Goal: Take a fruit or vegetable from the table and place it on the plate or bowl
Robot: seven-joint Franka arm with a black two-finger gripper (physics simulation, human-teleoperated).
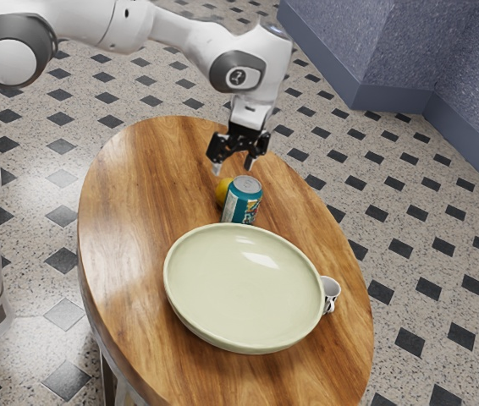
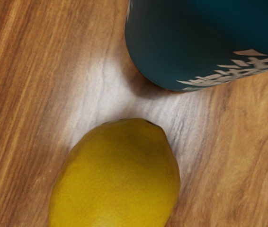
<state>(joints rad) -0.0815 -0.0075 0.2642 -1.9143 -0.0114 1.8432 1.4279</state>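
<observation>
The exterior view shows the gripper [image 1: 235, 159] hanging just above the lemon [image 1: 222, 191] with its fingers spread wide and nothing between them. The fruit sits on the wooden table [image 1: 129, 211] half hidden behind the teal can [image 1: 242, 200], with the pale plate [image 1: 244, 286] near them toward the front edge and a small white cup [image 1: 331, 294] at the plate's right rim. The wrist view gives what that angle hides: the lemon [image 2: 117, 177] lies on its side just beside the can [image 2: 195, 42], not touching it, its long axis flat on the wood [image 2: 30, 71] and one blunt tip aimed roughly at the can's base.
</observation>
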